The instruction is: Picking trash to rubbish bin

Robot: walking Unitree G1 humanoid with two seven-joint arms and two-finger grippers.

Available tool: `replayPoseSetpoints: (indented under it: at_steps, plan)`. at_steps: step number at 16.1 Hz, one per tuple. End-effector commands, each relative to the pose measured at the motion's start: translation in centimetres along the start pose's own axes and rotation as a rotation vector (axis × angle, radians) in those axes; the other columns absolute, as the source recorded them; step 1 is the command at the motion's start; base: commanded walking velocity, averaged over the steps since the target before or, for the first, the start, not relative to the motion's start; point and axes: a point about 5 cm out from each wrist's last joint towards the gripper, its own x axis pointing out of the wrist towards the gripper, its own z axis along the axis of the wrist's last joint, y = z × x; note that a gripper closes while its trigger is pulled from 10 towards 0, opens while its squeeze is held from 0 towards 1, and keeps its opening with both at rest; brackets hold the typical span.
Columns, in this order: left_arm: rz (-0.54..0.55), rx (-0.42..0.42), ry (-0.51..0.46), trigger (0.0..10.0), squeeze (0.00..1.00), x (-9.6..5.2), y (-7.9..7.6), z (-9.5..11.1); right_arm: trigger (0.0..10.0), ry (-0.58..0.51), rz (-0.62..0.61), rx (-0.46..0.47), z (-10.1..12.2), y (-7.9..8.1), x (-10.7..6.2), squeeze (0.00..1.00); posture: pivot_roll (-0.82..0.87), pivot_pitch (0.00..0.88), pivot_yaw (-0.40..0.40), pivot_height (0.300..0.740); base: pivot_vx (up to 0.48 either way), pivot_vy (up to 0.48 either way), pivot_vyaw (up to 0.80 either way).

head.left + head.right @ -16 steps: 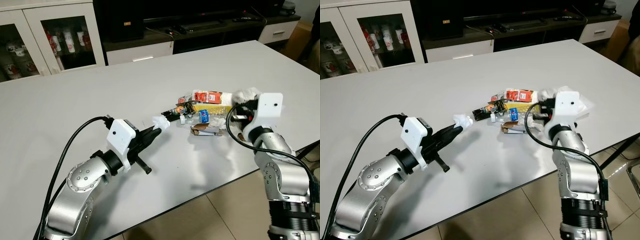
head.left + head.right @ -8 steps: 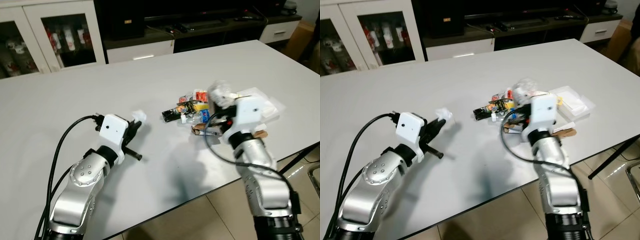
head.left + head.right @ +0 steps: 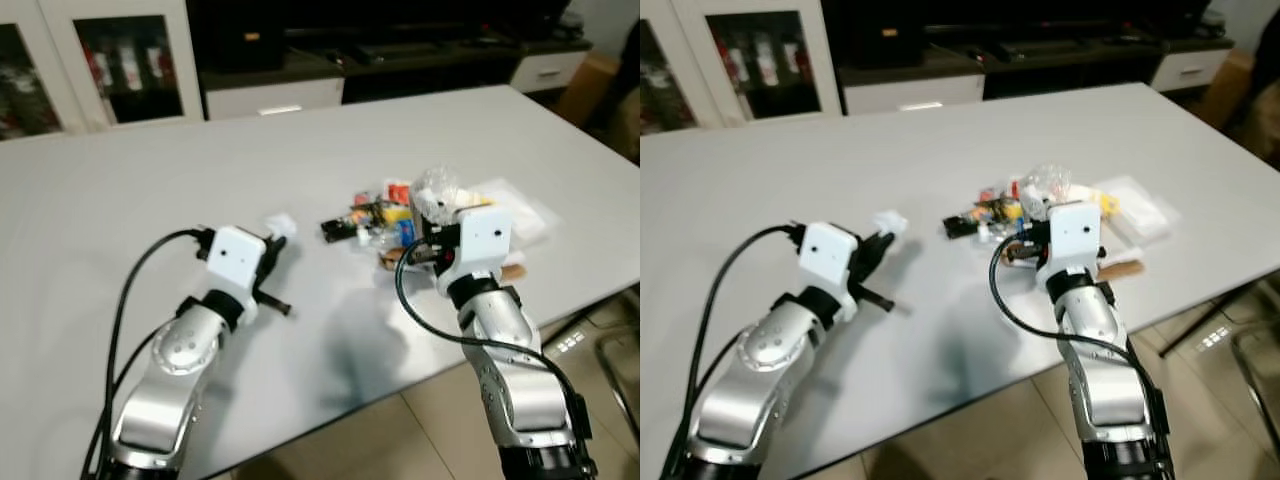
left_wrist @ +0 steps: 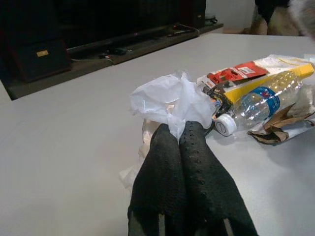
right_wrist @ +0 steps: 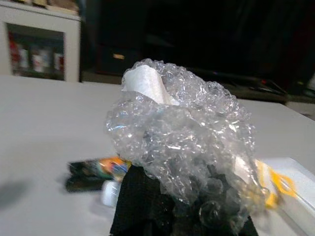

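My left gripper (image 3: 272, 243) is shut on a crumpled white tissue (image 3: 281, 224) just above the white table (image 3: 120, 180), left of the trash pile; in the left wrist view its black fingers (image 4: 183, 162) pinch the tissue (image 4: 170, 101). My right gripper (image 5: 182, 194) is shut on a wad of clear bubble wrap (image 5: 184, 132), held up over the pile, and the bubble wrap (image 3: 436, 190) sits above the white wrist block. The pile holds a clear plastic bottle (image 4: 256, 101), a red and yellow packet (image 4: 246, 78), a dark wrapper (image 3: 340, 228) and torn brown paper (image 4: 275, 128).
A clear plastic box (image 3: 1132, 208) lies on the table right of the pile, near the right edge. A white glass-door cabinet (image 3: 110, 60) and a dark TV unit (image 3: 400, 50) stand beyond the far edge. Tiled floor (image 3: 990, 420) lies below the near edge.
The left gripper pulled back left with the tissue, away from the pile. The right gripper swung left, holding the bubble wrap off the table. The camera shifted slightly.
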Motion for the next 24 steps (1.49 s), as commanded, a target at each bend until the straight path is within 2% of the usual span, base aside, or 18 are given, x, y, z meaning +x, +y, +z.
replayPoseSetpoints:
  at_steps: [1,4,6,13,15,19,24]
  plan:
    - [0.014,0.01,-0.017,10.0,0.0,0.1,-0.1,0.3,10.0,0.009,-0.025,0.006,-0.3,-0.6,-0.3,0.0,-0.03,0.0,-0.105,0.74,0.0,0.0,-0.8]
    - [0.02,0.018,-0.014,10.0,0.0,-0.1,-0.1,0.2,10.0,0.014,-0.024,0.014,-0.4,-0.3,-0.3,0.0,-0.03,0.0,-0.112,0.74,0.0,0.0,0.0]
    - [0.028,0.018,-0.018,10.0,0.0,-0.1,0.0,0.3,10.0,0.019,-0.021,0.021,-0.6,-0.3,-0.3,0.0,-0.02,0.0,-0.119,0.74,0.0,0.0,-0.8]
    - [0.13,0.024,-0.023,10.0,0.0,-0.9,1.0,0.4,10.0,0.043,0.004,0.04,-1.1,0.2,-0.1,0.0,0.03,0.0,-0.163,0.74,0.0,0.0,-0.23]
    - [0.129,0.027,-0.021,10.0,0.0,-1.0,0.9,0.4,10.0,0.044,0.01,0.043,-1.1,0.3,0.0,0.0,0.04,0.0,-0.165,0.74,0.0,0.0,-0.8]
    - [0.135,0.042,-0.02,10.0,0.0,-1.1,1.1,0.5,10.0,0.051,0.012,0.053,-1.4,0.4,0.0,0.0,0.04,0.0,-0.163,0.74,0.0,0.0,0.0]
    - [0.143,0.011,-0.053,10.0,0.0,-0.7,1.3,1.2,10.0,0.053,-0.012,0.061,-1.6,0.3,-0.6,0.0,0.03,0.0,-0.138,0.74,0.0,0.0,-0.8]
